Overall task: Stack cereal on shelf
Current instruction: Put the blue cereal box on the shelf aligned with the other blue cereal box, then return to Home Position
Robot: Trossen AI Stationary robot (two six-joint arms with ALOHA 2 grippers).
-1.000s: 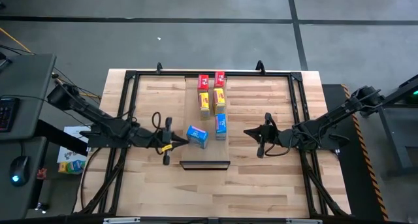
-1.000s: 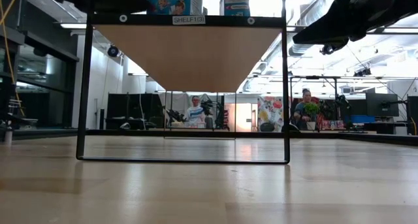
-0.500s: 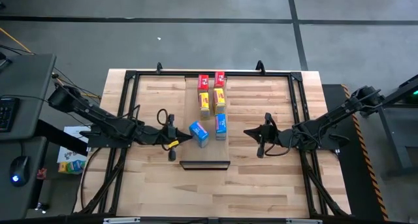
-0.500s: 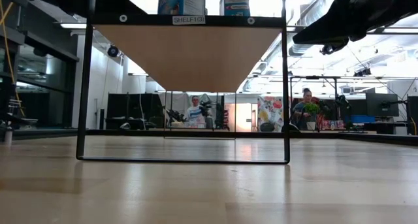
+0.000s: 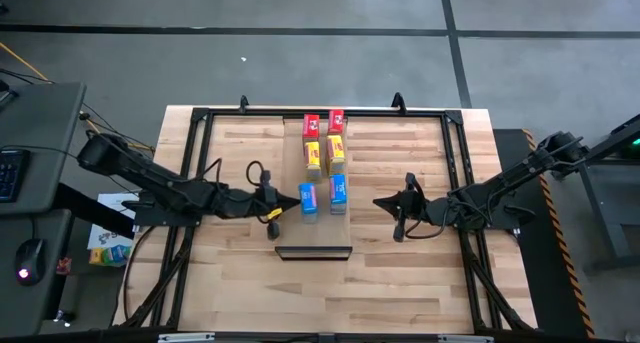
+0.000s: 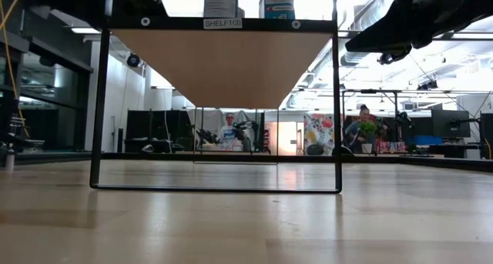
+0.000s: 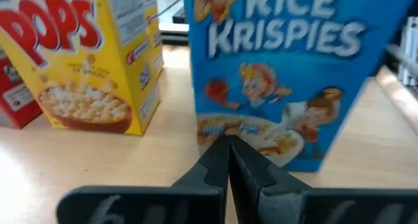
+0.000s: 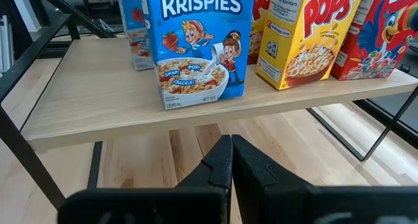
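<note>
The shelf [image 5: 326, 228] is a pale board raised on a black frame in the middle of the table. Six cereal boxes stand upright on it in two rows: two red [image 5: 311, 126] at the far end, two yellow [image 5: 313, 155] in the middle and two blue at the near end. My left gripper [image 5: 292, 203] is shut against the left blue box [image 5: 308, 198]. My right gripper [image 5: 378, 201] is also shut. It hovers to the right of the shelf, clear of the right blue box [image 5: 338, 191] and holding nothing. My left gripper presses its shut fingertips [image 7: 227, 149] against the broad printed face of the left blue box, low down on it [image 7: 230, 127]. The fingers come nearly level from the table's left. The box stands upright on its base on the shelf board.
The shelf's black frame [image 6: 100, 102] and a dark lip [image 5: 313, 252] at its near end stand on the striped wooden tabletop [image 5: 400, 283]. A black rail frame [image 5: 200, 118] borders the table. People sit in the room beyond the table [image 6: 229, 131].
My left gripper has moved toward the table's right, staying shut and pushing the left blue box. The box stood askew to the row. It has turned square and slid a little right and toward the far edge, and now sits beside the other blue box.
</note>
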